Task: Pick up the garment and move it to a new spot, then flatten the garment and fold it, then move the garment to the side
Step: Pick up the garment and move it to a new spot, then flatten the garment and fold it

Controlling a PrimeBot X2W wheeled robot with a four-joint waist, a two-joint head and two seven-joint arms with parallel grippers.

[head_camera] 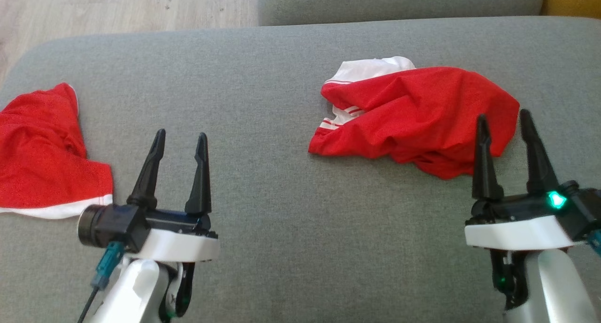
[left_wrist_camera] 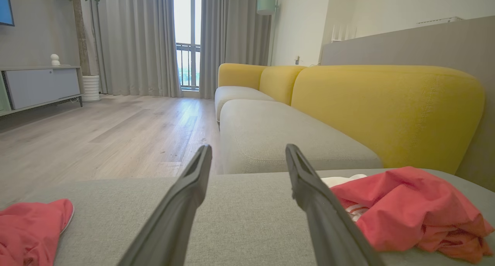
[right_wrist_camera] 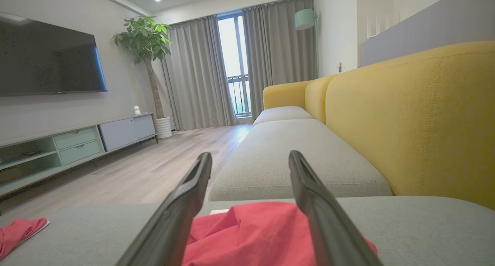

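- Left gripper [head_camera: 181, 134] open and empty, above the bare sofa seat [head_camera: 281, 79]
- Right gripper [head_camera: 502, 115] open and empty, fingers over the near edge of the crumpled red garment [head_camera: 422, 111] on the seat's right half
- Second red garment [head_camera: 42, 149] at the seat's left edge
- Yellow backrest [right_wrist_camera: 417, 115] beyond the seat's far right corner

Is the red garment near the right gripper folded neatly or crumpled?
Crumpled. The garment lies in a loose heap with irregular creases, white trim bunched at its far edge.

Two garments [head_camera: 418, 116] [head_camera: 42, 149], two grippers [head_camera: 181, 134] [head_camera: 503, 114], one sofa [head_camera: 263, 79]
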